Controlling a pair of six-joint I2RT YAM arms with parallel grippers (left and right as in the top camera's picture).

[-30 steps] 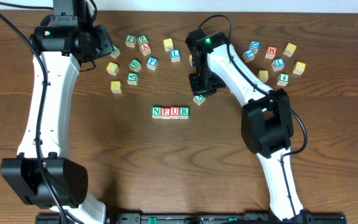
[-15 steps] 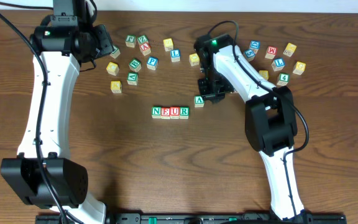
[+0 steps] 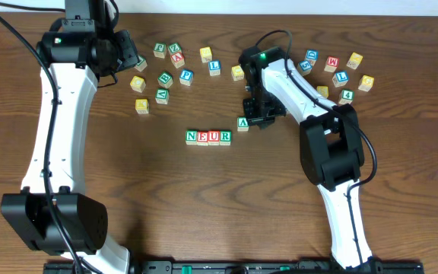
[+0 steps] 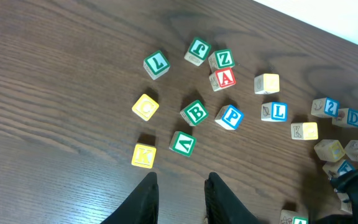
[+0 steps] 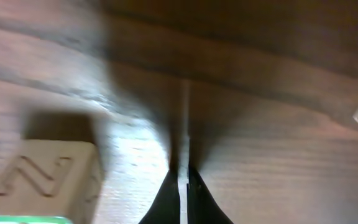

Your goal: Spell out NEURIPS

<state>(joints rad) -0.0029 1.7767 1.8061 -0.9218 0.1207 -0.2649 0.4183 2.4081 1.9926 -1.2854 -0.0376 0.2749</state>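
Over the bench (image 3: 128,190), seen from above: NEUR row (image 3: 208,137) near the middle, letters up, cubes touching, right end left open for I, P and S. Just beside that open end, slightly toward the far edge, green A cube (image 3: 243,122), no letter needed here. Right tool (image 3: 255,119) low and close against its right side, probably placed to push it clear of the next slot. Blue P cube (image 3: 186,76) among the loose cubes toward the far edge, left of centre.

From the left wrist: left tool (image 4: 182,198) with fingers apart, nothing between them, held above bare wood and aimed at the loose cluster. Blue P cube face-up, just beside green B cube (image 4: 195,112). Red I not made out.

From the right wrist: right tool pressed together, empty, tips down near the wood. Pale cube side (image 5: 39,177) with a green lower edge close on the left, apart from the tips; probably the A cube.
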